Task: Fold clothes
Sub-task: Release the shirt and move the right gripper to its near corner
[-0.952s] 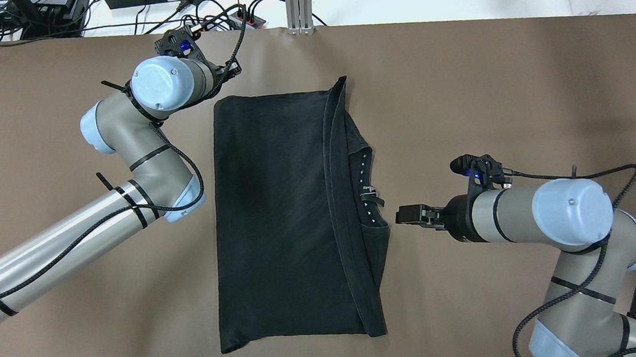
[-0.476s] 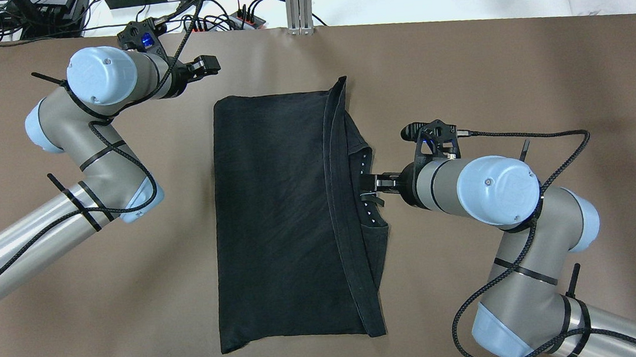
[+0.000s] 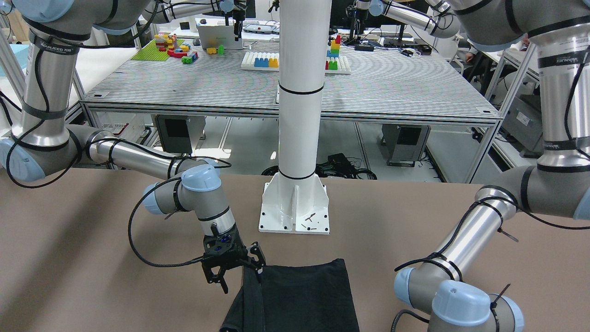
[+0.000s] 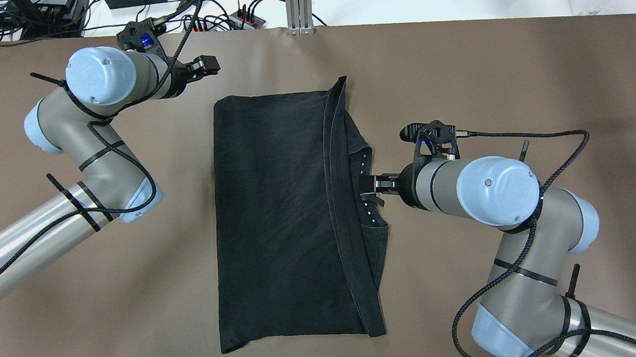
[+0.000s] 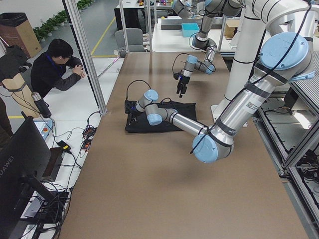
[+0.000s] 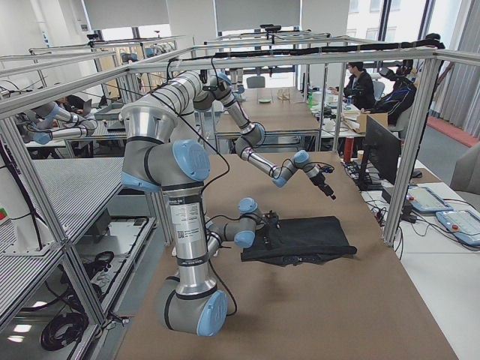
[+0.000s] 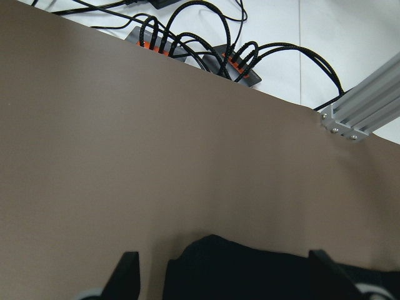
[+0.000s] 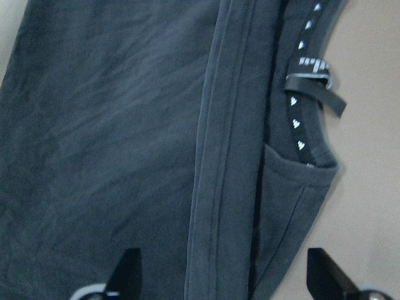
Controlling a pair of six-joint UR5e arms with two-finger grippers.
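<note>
Overhead exterior: right end effector point(image 4: 368, 189), jaws apart, at neckline of black garment point(image 4: 275, 217).

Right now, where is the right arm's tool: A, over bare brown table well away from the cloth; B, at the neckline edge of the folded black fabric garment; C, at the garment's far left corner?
B: the right tool sits at the neckline edge of the folded black fabric garment.
</note>
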